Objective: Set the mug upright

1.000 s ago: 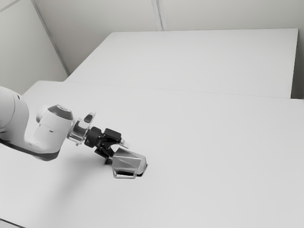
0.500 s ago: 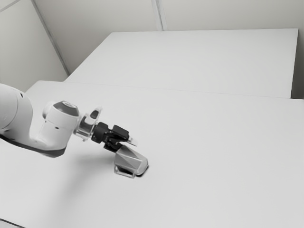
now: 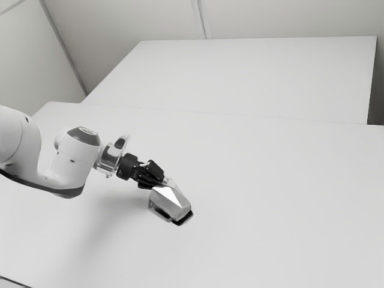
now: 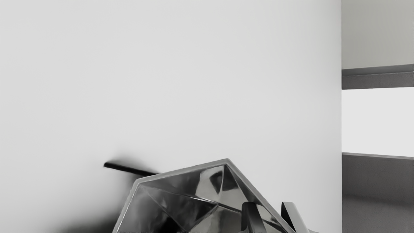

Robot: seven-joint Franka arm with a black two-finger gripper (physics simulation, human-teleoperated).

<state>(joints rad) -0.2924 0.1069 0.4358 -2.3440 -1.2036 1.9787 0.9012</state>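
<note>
The shiny metallic, faceted mug (image 3: 172,201) is tilted over the table (image 3: 270,198) near the middle of the exterior view, its handle on the lower left side; whether it touches the tabletop I cannot tell. My black gripper (image 3: 162,182) reaches it from the upper left and is shut on its rim wall. From the wrist view, the open mouth of the mug (image 4: 181,200) faces my hand. One finger of the gripper (image 4: 270,210) is inside the mug, the other outside, with the wall between them.
A second pale table surface (image 3: 240,78) lies beyond the first, with walls (image 3: 288,18) behind it. A dark shadow spreads on the tabletop (image 4: 194,81) beside the mug in the wrist view.
My hand has moved toward the exterior view's right and slightly up, then rolled. The mug has shifted and turned along with it, its far end now pointing more to the lower right.
</note>
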